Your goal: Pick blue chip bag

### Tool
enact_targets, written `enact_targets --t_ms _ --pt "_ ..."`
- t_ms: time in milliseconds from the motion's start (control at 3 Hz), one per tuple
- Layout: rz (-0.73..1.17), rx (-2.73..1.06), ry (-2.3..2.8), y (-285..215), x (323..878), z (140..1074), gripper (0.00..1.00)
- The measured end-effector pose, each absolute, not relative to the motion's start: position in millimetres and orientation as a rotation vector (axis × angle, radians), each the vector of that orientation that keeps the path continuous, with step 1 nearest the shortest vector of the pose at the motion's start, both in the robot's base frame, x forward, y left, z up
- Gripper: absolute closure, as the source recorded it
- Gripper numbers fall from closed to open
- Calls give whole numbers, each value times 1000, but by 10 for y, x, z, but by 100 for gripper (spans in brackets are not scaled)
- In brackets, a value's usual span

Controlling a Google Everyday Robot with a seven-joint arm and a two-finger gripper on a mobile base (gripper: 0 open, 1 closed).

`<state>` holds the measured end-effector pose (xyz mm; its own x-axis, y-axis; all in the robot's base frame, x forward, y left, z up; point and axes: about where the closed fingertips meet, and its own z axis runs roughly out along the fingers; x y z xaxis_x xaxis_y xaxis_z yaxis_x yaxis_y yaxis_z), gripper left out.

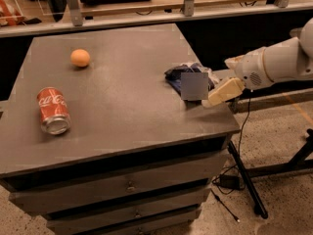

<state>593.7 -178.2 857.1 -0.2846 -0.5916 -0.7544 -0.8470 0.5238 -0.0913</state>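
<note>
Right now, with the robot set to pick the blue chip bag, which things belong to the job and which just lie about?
Job:
blue chip bag
gripper, close beside the bag, on the picture's right

Lying about:
Coca-Cola can, on its side
orange

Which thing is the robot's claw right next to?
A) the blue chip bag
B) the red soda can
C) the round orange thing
A: the claw is at the table's right edge beside the blue chip bag; the red soda can and round orange thing lie far to the left.
</note>
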Motion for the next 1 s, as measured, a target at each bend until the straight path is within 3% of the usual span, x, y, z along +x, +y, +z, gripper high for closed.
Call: enact_targets --t_ms 333,1000 --pt "458 -1198 1989 -1657 5966 8500 15" --pt "448 -1282 1930 -1475 5971 8563 62"
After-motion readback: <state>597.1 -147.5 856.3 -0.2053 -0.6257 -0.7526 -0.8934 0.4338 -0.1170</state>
